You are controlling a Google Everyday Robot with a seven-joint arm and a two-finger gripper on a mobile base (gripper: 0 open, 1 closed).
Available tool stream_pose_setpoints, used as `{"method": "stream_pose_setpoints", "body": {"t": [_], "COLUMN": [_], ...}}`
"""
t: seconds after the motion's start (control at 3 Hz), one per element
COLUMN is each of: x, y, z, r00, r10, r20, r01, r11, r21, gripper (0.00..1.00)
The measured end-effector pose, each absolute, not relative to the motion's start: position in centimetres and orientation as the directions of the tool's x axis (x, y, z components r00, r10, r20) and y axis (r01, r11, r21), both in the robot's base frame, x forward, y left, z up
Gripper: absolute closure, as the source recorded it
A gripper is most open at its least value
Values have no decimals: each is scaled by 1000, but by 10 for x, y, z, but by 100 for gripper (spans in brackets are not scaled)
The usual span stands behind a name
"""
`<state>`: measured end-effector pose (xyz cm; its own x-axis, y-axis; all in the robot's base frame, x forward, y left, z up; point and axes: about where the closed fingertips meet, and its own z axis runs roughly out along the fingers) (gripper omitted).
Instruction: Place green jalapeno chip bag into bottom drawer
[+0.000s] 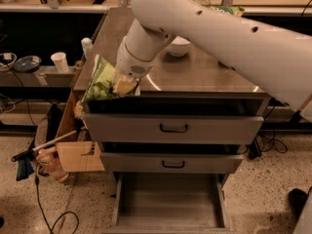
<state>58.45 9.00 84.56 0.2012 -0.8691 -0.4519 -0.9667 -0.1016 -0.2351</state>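
The green jalapeno chip bag (pixel 101 78), crumpled light yellow-green foil, sits at the front left corner of the steel cabinet top (pixel 195 74). My gripper (pixel 122 85) is at the end of the white arm, pressed against the bag's right side at that corner. The bag appears lifted slightly at the counter's edge. The bottom drawer (pixel 169 201) is pulled open below, showing a plain grey tray interior with nothing in it.
Two shallower drawers with black handles (pixel 174 128) are above the bottom drawer. A white bowl (pixel 178 46) stands on the counter behind the arm. A cardboard box (pixel 73 152) and a black-handled tool (pixel 29 154) lie on the floor at the left.
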Motion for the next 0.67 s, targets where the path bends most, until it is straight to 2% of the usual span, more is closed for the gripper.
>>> {"method": "stream_pose_setpoints", "body": {"t": [0.67], "x": [580], "y": [87], "z": [883], "r00": [272], "r10": [-835], "r20": [-479], "r01": [-951], "r11": [-156], "r21": [-268], "gripper": [100]}}
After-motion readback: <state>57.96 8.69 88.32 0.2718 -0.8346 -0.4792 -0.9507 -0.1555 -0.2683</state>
